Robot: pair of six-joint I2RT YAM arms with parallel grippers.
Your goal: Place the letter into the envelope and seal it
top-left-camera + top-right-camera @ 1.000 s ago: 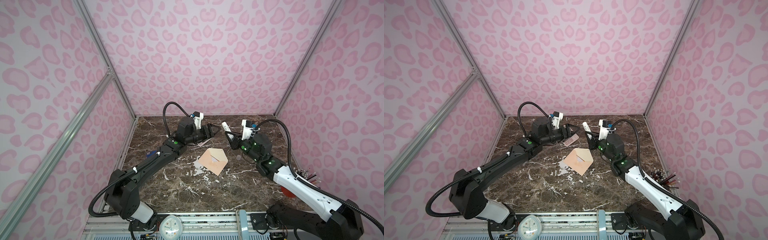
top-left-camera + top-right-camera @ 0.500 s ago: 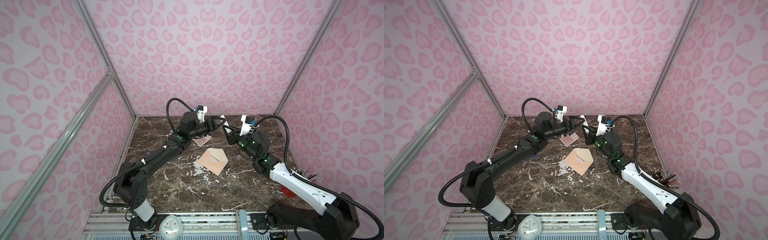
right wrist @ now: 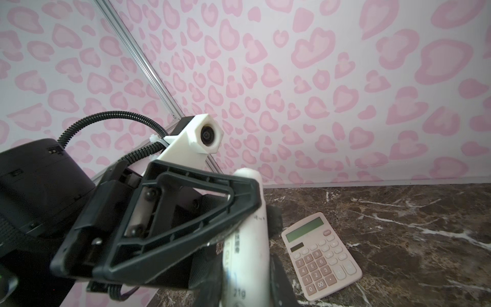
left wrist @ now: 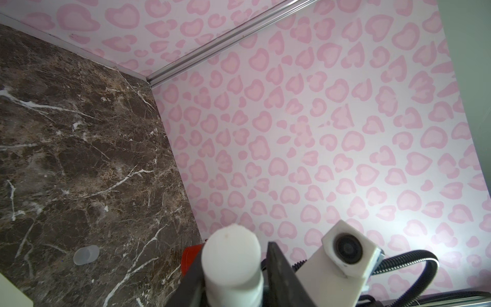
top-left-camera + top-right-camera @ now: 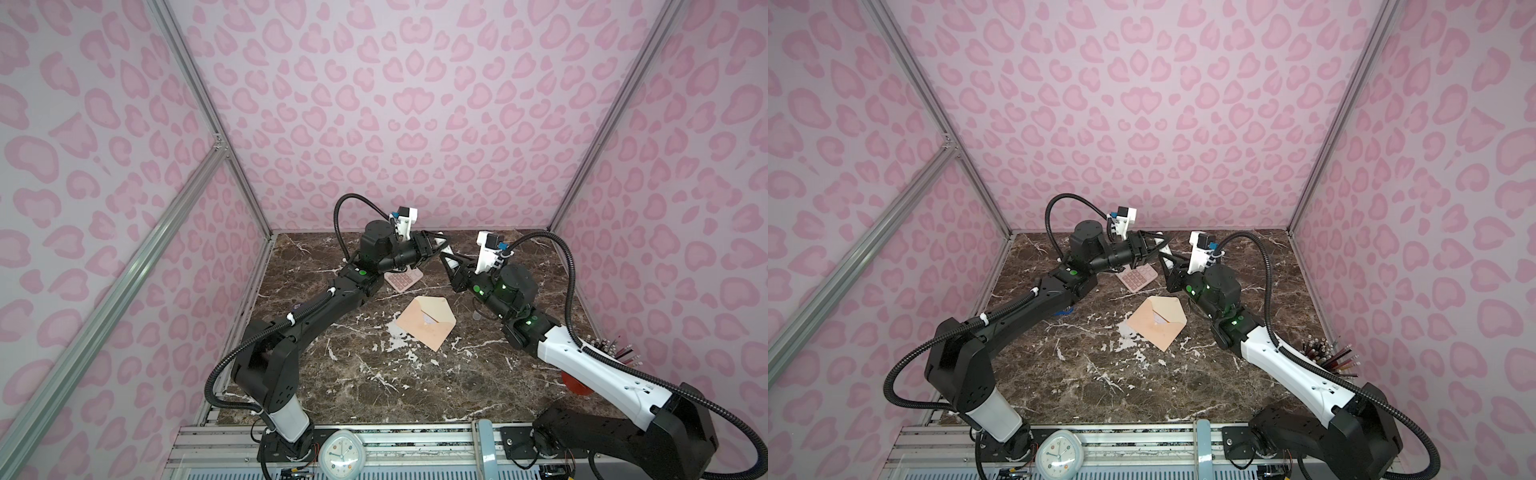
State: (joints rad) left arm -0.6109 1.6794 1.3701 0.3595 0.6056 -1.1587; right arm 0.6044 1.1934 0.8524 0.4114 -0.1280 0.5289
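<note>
Envelope (image 5: 420, 334) is lying flap-open mid-counter (image 5: 374, 374), and it looks like the letter (image 5: 428, 319) is tucked inside. Right tool (image 3: 248, 289) is pinching a glue stick (image 3: 251, 234) in the air, presumably for sealing. Left tool (image 4: 233, 289) straddles its far end, can't tell if it's gripping.

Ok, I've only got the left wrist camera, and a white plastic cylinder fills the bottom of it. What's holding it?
Observer: The right gripper is shut on it: a white glue stick.
Operator: Where's the envelope?
Observer: The peach-beige paper envelope lies flat mid-table, its cream flap open.
Operator: Anything near it?
Observer: A pink-keyed calculator, farther back, partly hidden by the left arm.
</note>
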